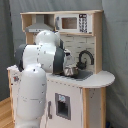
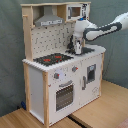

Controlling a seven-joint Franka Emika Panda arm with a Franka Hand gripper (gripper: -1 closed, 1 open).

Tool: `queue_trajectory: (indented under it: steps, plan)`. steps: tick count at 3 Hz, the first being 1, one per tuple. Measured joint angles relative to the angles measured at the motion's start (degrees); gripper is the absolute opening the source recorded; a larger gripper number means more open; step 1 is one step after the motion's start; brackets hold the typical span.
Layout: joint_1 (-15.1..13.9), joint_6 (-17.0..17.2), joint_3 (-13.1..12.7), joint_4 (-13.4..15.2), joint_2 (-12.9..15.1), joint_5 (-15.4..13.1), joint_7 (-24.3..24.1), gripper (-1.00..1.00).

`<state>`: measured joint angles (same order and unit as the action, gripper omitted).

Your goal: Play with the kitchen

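— Grey curtain behind, wood floor below. Where is the kitchen (image 2: 62,65)?

— Upright against the curtain, in both exterior views. Oven door (image 2: 65,95) shut, stovetop (image 2: 53,59) bare near the left edge of the counter.

— And the gripper (image 2: 78,47)?

— Down over the sink (image 1: 80,74) at the counter's other end, beside the black faucet (image 1: 85,57). Cannot tell the fingers' state.

— How far along?

— Probably mid-play at the sink; knobs (image 2: 74,69) and oven seemingly untouched.

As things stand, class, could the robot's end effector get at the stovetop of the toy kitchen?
Probably yes. The end effector hangs over the sink, the stovetop lies right beside it on the same counter, and nothing stands between them.
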<state>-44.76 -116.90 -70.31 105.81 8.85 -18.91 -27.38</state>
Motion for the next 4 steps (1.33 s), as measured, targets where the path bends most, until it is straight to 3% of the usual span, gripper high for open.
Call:
queue_trajectory:
  steps: [2, 3, 4]
  plan:
    - [-0.7, 9.6, -1.1, -1.5, -5.9, 0.4, -4.3, -1.0]
    - [-1.7, 11.7, 0.6, -1.8, -10.6, 1.3, -5.5, -1.0]
    - [-1.2, 6.3, -0.8, -3.7, -11.4, 1.5, -7.4, -1.0]
